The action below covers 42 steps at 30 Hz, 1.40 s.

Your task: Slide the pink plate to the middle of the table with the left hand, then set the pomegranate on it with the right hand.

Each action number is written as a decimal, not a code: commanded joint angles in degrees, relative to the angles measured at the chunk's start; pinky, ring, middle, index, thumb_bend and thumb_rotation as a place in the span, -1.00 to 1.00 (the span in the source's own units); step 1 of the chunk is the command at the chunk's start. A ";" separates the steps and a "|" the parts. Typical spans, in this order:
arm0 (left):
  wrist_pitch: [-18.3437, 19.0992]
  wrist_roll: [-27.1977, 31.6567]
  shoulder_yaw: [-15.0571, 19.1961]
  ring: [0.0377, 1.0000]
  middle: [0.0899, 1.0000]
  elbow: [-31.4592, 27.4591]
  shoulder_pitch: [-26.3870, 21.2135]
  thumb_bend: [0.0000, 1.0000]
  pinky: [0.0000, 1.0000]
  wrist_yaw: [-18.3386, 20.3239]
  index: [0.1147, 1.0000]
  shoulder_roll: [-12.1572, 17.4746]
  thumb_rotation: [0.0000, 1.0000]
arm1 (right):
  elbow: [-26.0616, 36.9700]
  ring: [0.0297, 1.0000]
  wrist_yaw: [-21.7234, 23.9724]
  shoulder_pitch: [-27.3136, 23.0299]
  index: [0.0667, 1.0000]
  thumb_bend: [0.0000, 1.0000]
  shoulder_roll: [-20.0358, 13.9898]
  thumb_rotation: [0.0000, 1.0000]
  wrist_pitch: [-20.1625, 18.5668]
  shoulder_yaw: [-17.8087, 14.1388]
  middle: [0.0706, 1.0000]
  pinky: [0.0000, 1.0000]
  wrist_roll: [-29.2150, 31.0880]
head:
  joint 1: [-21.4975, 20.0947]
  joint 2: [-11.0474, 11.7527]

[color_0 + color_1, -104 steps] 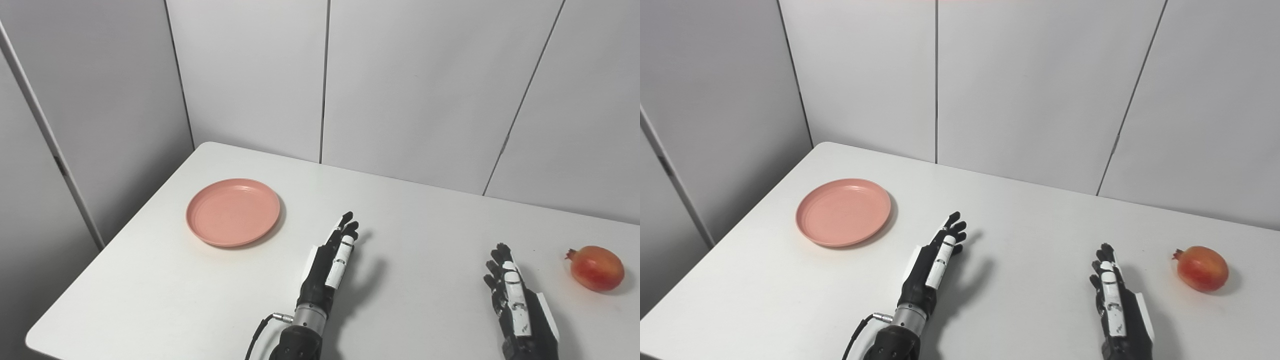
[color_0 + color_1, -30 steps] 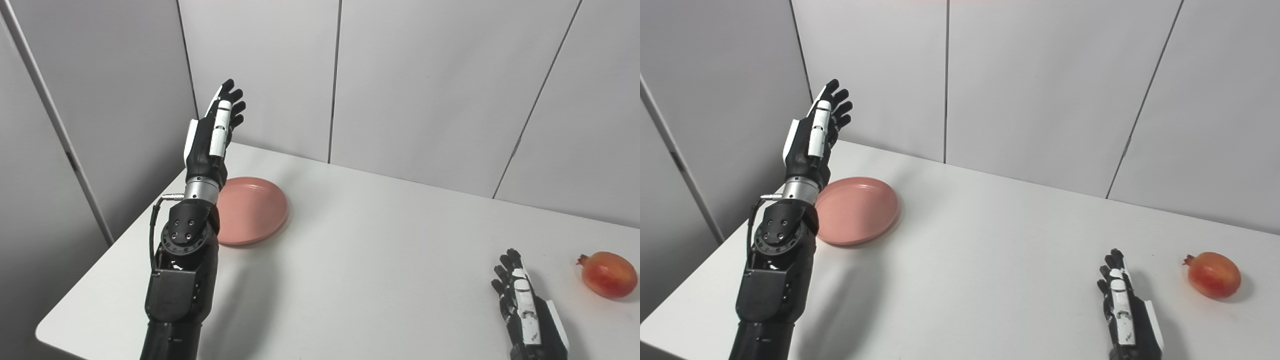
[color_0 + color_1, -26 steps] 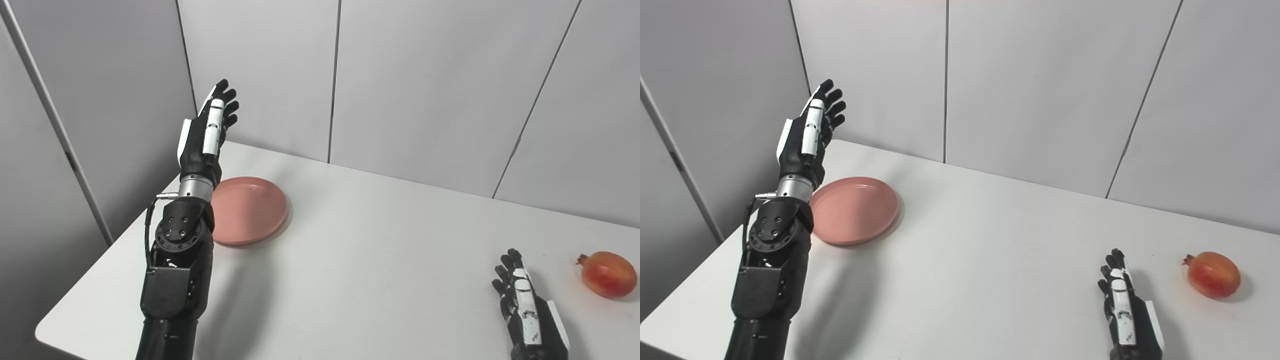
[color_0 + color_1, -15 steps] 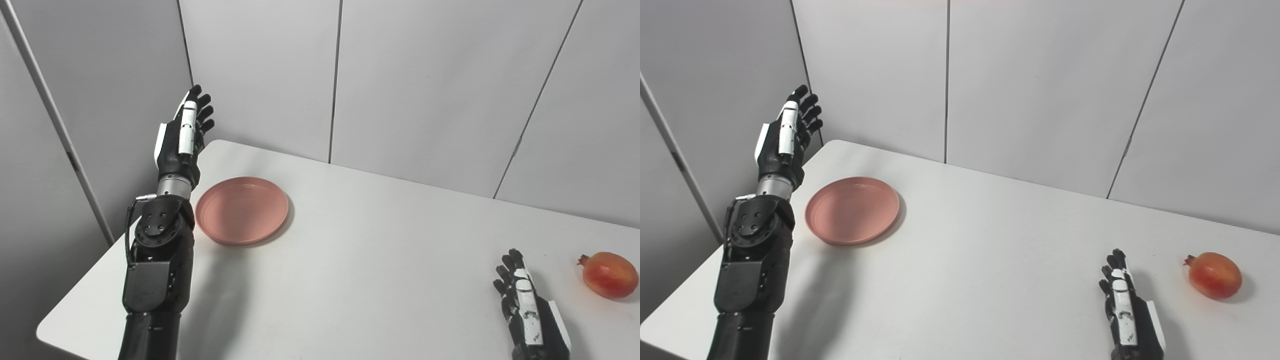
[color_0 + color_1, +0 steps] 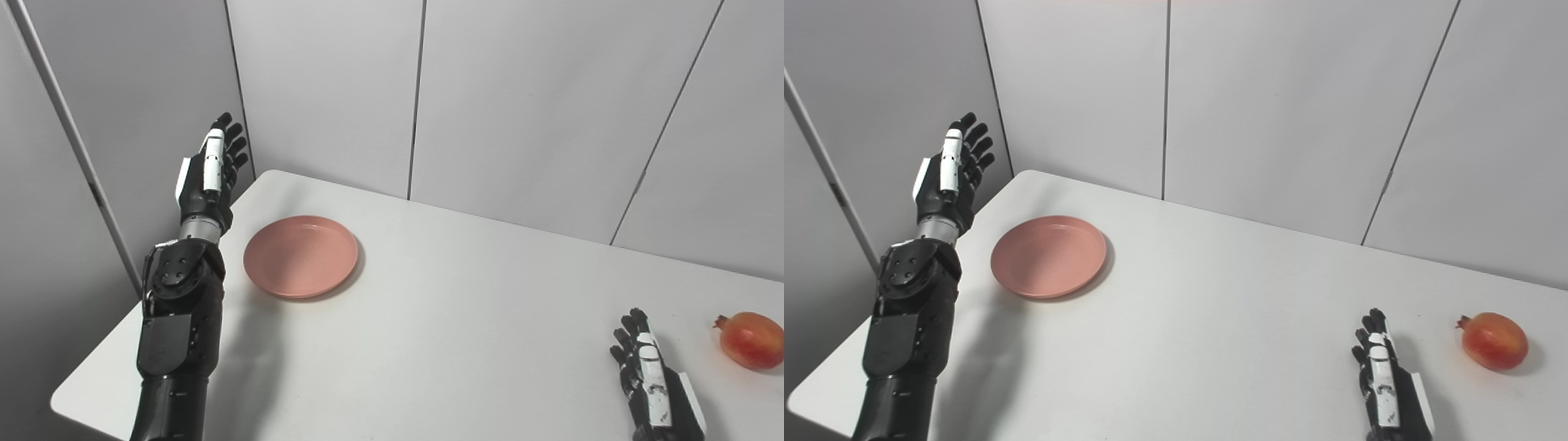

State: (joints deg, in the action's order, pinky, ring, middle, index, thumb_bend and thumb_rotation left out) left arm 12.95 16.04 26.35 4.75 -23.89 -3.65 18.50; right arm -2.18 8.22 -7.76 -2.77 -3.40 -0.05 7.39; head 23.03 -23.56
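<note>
The pink plate (image 5: 301,256) lies flat on the white table (image 5: 465,318), near its far left corner. My left hand (image 5: 209,174) is raised above the table's left edge, to the left of the plate and apart from it, open with fingers spread and pointing up. The red-orange pomegranate (image 5: 751,340) rests at the right side of the table. My right hand (image 5: 652,373) lies low near the front edge, left of the pomegranate and not touching it, open with fingers straight.
Grey wall panels (image 5: 502,104) close off the table's far side and left side. The left arm (image 5: 177,318) stands upright over the front left corner of the table.
My left hand has swung left, from in front of the plate to beside its left rim, so the whole plate shows. The camera shifted slightly. The right hand, plate and pomegranate have not moved.
</note>
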 commanded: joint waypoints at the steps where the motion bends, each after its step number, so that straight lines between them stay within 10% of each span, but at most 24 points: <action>1: -1.76 1.07 0.39 0.88 0.87 -0.34 -1.64 -0.32 0.89 0.45 0.82 1.47 1.00 | 1.13 1.00 0.57 -1.21 1.00 -0.77 -0.43 1.00 2.40 -0.21 1.00 1.00 0.51 | -0.04 -0.01; 42: -4.61 11.52 4.37 0.94 0.94 11.71 -0.13 -0.39 1.00 3.53 0.90 1.94 1.00 | 4.35 1.00 -0.84 -0.92 0.99 -0.78 -0.35 1.00 -1.50 -0.25 1.00 1.00 -0.07 | 0.86 -0.78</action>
State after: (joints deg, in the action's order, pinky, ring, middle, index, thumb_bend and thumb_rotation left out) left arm 10.27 26.75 30.33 16.97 -22.34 -1.16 18.43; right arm 0.04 7.63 -7.53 -3.19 -4.29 0.01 6.88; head 23.91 -24.26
